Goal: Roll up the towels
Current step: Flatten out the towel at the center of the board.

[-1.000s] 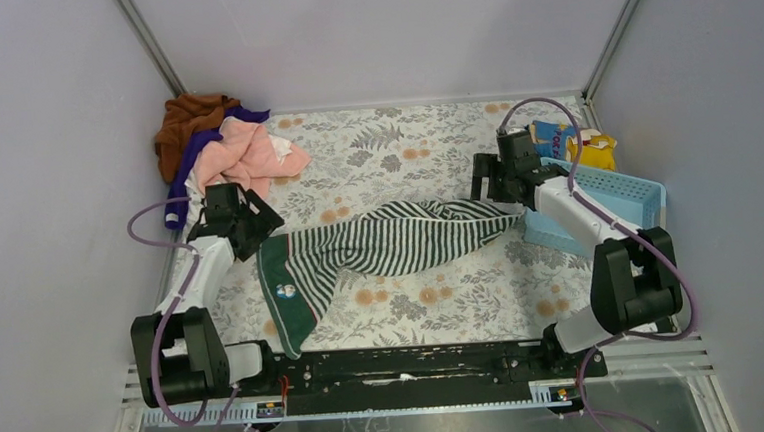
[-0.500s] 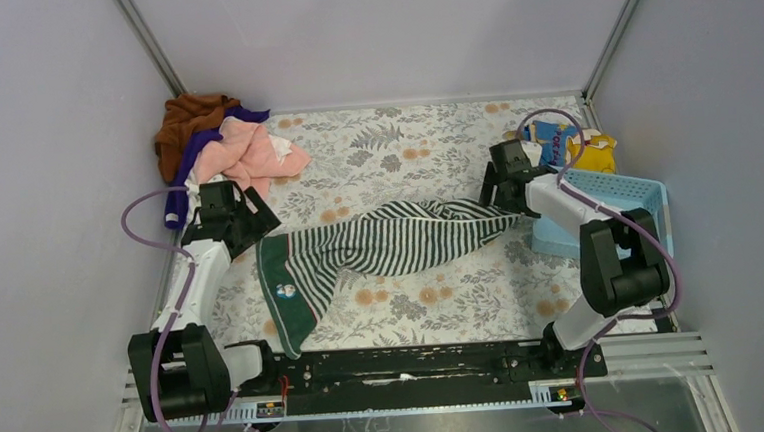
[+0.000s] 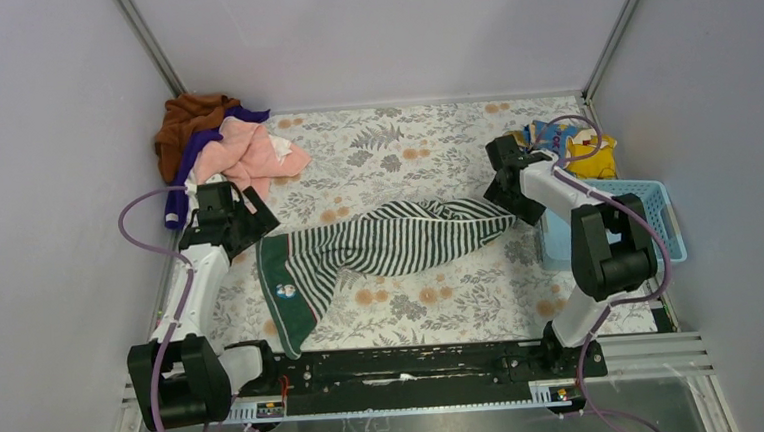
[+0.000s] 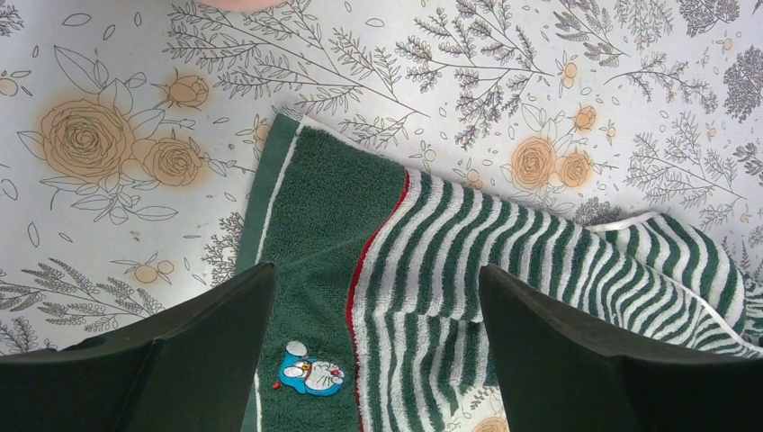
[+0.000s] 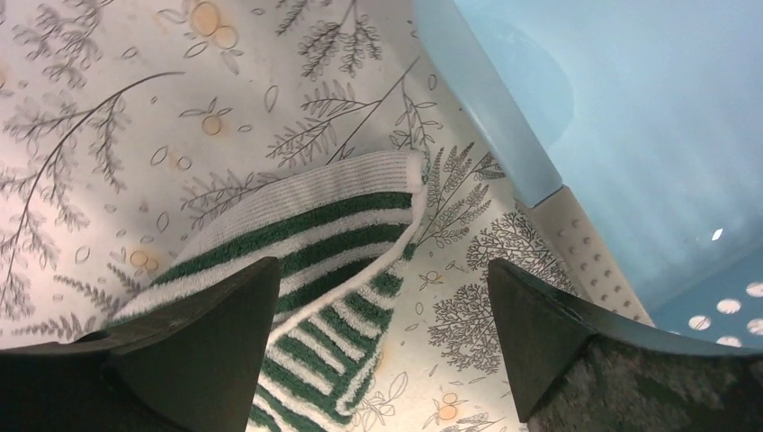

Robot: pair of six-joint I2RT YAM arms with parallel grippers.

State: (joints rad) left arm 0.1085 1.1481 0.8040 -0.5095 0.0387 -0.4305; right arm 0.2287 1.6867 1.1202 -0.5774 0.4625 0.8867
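So here's the setup: the striped towel (image 3: 380, 246) is lying loosely bunched across the middle of the floral counter (image 3: 424, 143), running roughly left to right. The solid dark green end is on the left and flops toward the near edge, and the green-and-white striped part stretches off to the right. The left fingers (image 4: 198, 351) are spread wide, not gripping anything, and sit right above the green end. In the left wrist view you can see the little blue cartoon patch (image 4: 309, 373) between them, plus a thin red line where the stripes start. The tips aren't touching the cloth, just hovering. The right fingers (image 5: 207, 342) are also spread wide with nothing in them. They sit over the far right corner of the towel, where the white ribbed hem folds over. That corner lies just beside the light blue basket (image 3: 663, 214), not touching it as far as I can see. Behind the basket there are some yellow and blue snack packets (image 3: 579, 144). Over in the far left corner sits a pile of towels (image 3: 223, 146), brown, purple and pink, all crumpled together, well apart from the striped one.
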